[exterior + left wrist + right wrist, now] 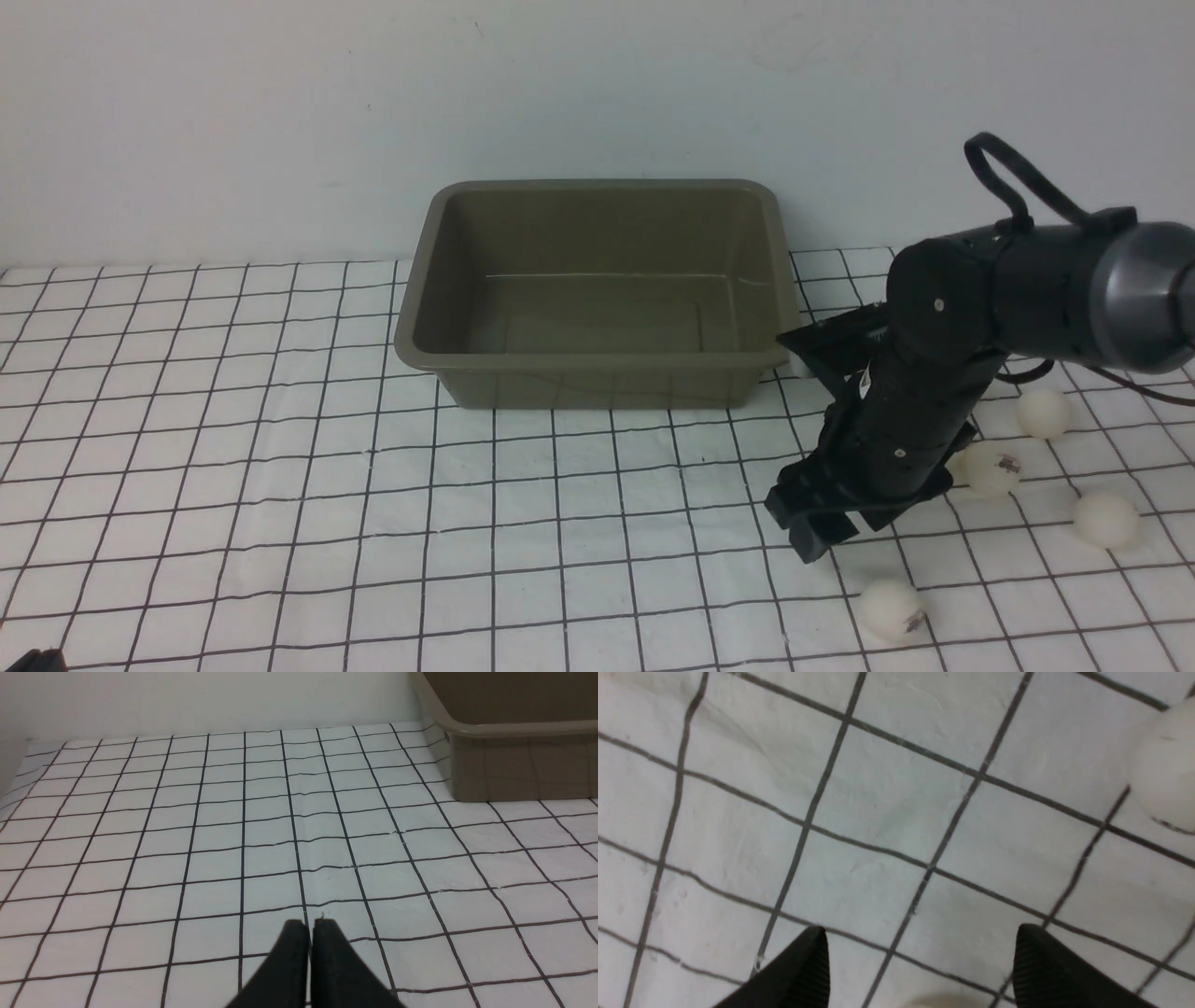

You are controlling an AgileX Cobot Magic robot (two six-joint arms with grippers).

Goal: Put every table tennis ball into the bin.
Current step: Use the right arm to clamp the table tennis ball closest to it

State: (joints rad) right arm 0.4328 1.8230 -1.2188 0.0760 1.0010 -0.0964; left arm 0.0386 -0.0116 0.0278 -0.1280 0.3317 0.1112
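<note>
In the front view the olive-brown bin (597, 385) stands at the back of the desk (233, 485), which is covered by a white cloth with a black grid. The bin's inside shows no ball, so by my reading none of the task is done yet. 4 table tennis balls (1043, 413) (991, 467) (1105, 519) (892, 610) lie on the cloth to the right of the bin, all well apart from it. Whether more sit behind the right arm or outside the picture cannot be told. The right claw (810, 527) hangs low over the cloth, between the bin's near right corner and the nearest ball, and carries nothing. Of the left arm only a dark sliver shows in the bottom corner. 2 of the balls bear a small dark printed mark, too small to read, and nothing else in sight has writing. In the left wrist view the left claw (310, 928) has its fingers pressed together with nothing between them, over bare cloth, with a corner of the bin ahead and no ball in sight. In the right wrist view the right claw's fingers stand wide apart over the grid. 1 table tennis ball sits at the picture's right edge, beside the gap, and another peeks in at the bottom edge between the fingers, not yet held, so I judge the first pickup has yet to be made.
</note>
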